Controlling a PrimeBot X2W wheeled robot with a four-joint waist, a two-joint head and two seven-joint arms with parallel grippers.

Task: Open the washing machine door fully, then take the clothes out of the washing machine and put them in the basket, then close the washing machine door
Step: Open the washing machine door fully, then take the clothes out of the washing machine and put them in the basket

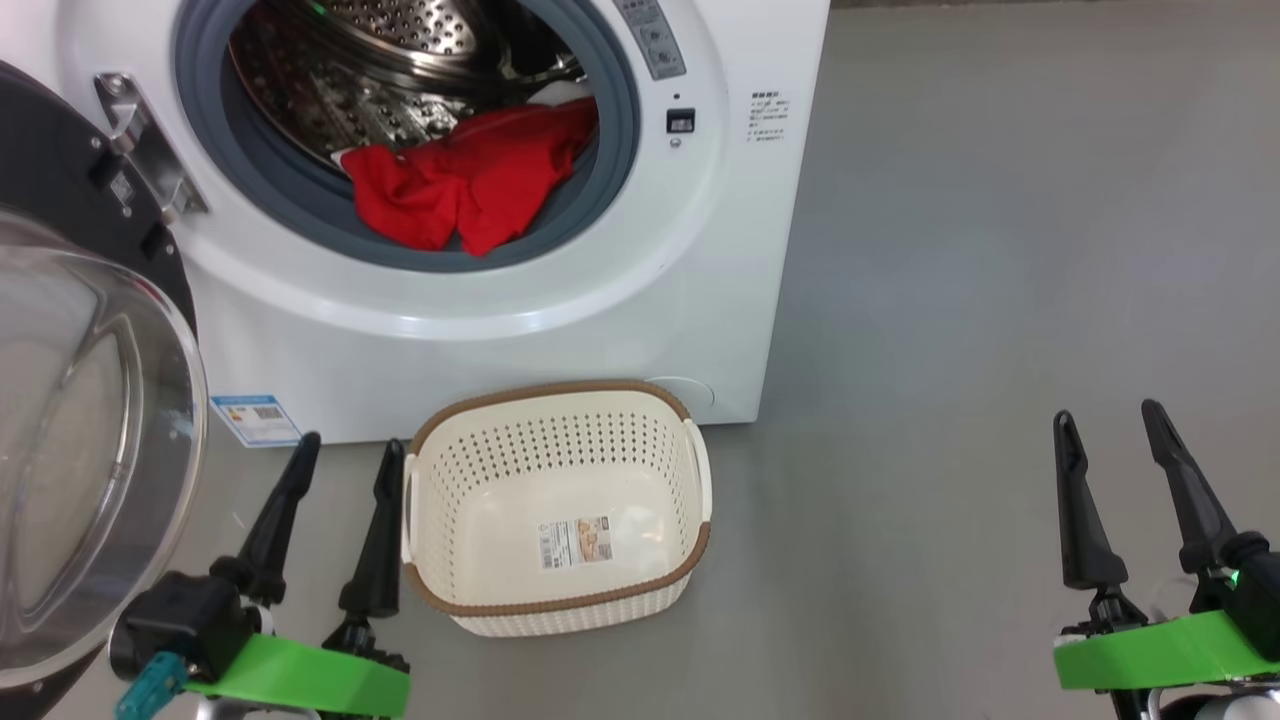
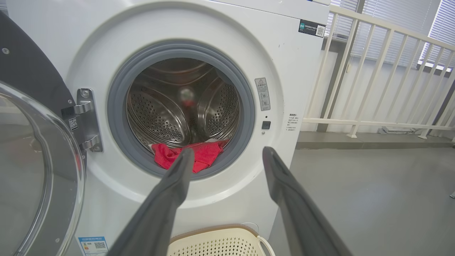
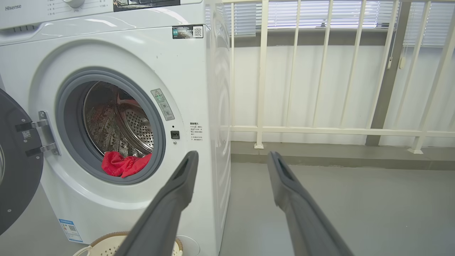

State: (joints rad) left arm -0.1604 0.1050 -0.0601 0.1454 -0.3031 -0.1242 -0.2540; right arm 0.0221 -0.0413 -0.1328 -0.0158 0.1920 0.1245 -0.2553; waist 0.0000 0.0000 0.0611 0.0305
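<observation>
Head view, starting at the left: the large round washing machine door (image 1: 90, 480), glossy black rim around a bulging clear glass bowl, stands swung out on its metal hinge (image 1: 140, 140), well clear of the opening. Just beside it, low down, the left gripper (image 1: 352, 445) hovers over the grey floor (image 1: 950, 250), its two long dark fingers (image 1: 272, 520) spread wide with nothing between them.

Right next to that gripper sits the small cream-white perforated plastic basket (image 1: 560, 388) with the brown woven-look rim. It holds nothing but its label sticker (image 1: 575, 540) and stands directly in front of the big white front-loading washing machine (image 1: 500, 350). Above it, the soft bright red clothes (image 1: 470, 185) lie bunched at the lower front of the perforated steel drum (image 1: 400, 40), spilling onto the grey-blue rubber gasket (image 1: 300, 215). A scrap of white fabric (image 1: 560, 93) peeks out behind them. At the far right, the right gripper (image 1: 1106, 412) hangs just as wide open and empty, well apart from the machine.

To my eye the door is dealt with and reaching for the clothes comes next. The left arm looks better placed, since its wrist view looks straight at the red heap. I'd go in low over the gasket lip and pinch a thick fold rather than a loose edge. Then lift clear before drawing back so nothing snags, minding the glass bowl on the left. The basket lies just below, so a short drop should do.
</observation>
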